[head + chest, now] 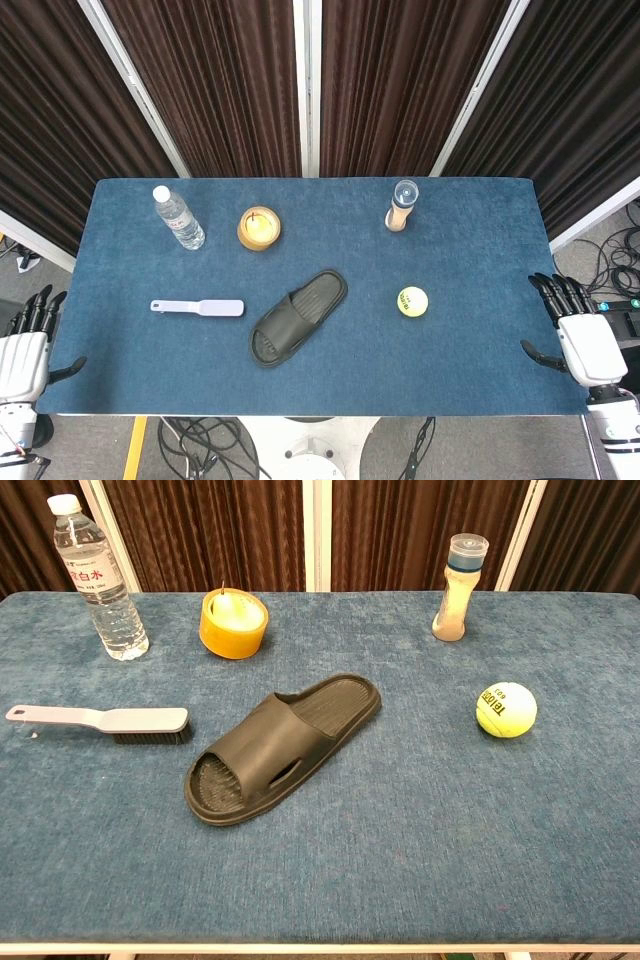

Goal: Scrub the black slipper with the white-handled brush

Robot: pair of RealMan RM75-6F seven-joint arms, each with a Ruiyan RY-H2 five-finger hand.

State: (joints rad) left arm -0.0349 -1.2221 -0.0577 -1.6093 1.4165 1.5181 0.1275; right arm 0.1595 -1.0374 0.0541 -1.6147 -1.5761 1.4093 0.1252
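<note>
Black slipper (298,317) mid-table, well apart from either open robot hand (24,352).

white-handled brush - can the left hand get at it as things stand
Probably yes. The white-handled brush lies flat on the left hand's side, handle toward it, bare blue table between. The black slipper lies beyond.

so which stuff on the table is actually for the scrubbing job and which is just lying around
For the job: black slipper, white-handled brush.

Just lying about: water bottle, yellow tape roll, tennis ball, capped jar.
</note>
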